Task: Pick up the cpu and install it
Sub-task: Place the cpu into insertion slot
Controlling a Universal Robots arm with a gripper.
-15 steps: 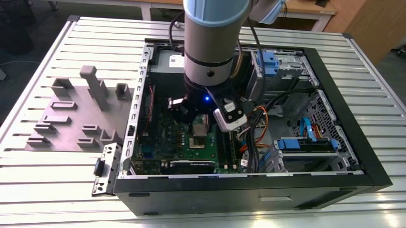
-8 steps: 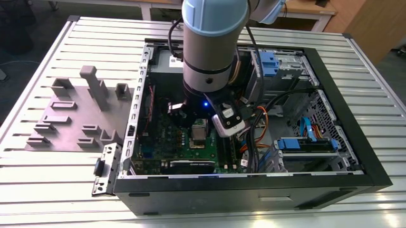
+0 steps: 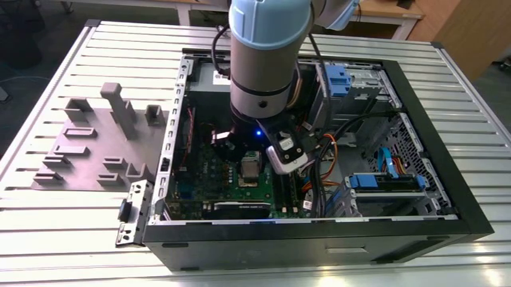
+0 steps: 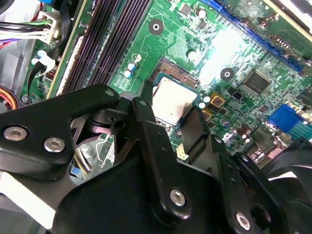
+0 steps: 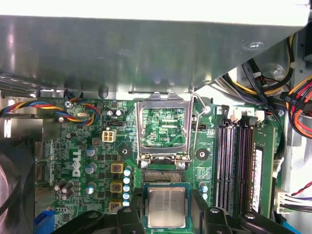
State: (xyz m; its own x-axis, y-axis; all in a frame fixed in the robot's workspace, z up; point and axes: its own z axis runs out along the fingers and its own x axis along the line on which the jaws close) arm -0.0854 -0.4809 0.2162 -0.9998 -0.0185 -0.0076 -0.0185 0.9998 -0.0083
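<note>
The black claw (image 4: 170, 105) gripped the small flat silver square cpu (image 5: 166, 207) by two edges, just beside the flipped-up silver metal socket frame (image 5: 163, 127), so the putting-in step looked under way, and it needed a straight, gentle set-down.

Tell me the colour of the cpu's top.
The cpu has a dull silver top with a green rim; the first wrist view shows it best.

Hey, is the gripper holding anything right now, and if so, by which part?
The cpu, apparently pinched by two opposite edges in the gripper, over the socket.
</note>
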